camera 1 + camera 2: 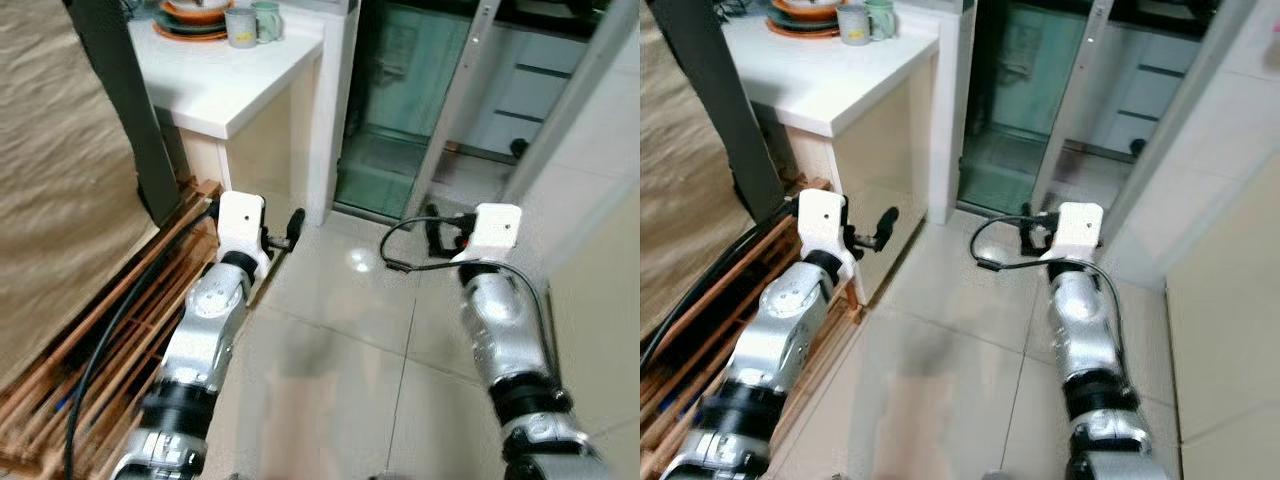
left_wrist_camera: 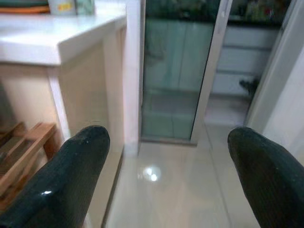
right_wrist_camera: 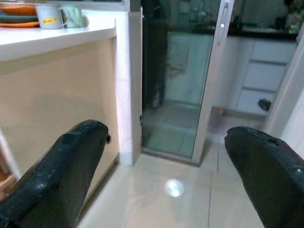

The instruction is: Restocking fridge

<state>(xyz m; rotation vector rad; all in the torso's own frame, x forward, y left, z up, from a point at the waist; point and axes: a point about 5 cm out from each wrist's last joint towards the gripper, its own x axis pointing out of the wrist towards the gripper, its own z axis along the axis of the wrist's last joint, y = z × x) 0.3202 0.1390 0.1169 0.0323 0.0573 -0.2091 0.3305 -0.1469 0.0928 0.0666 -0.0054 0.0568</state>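
Both silver arms reach forward over a glossy tiled floor (image 1: 340, 330). My left gripper (image 1: 289, 229) hovers beside the lower corner of a white counter (image 1: 235, 95); in the left wrist view its fingers (image 2: 71, 175) stand wide apart with nothing between them. My right gripper (image 1: 441, 232) is held at about the same height further right, in front of a glass sliding door (image 1: 395, 110) with a pale metal frame. Its fingers (image 3: 71, 166) are also spread and empty. Beyond the glass I make out white cabinet drawers (image 3: 261, 76).
On the counter stand stacked plates (image 1: 190, 20) and two mugs (image 1: 240, 27). A low wooden slatted rack (image 1: 140, 320) with a black cable runs along the left, beside a dark post (image 1: 125, 110) and brown cloth (image 1: 50, 180). A pale wall (image 1: 600, 250) rises at right.
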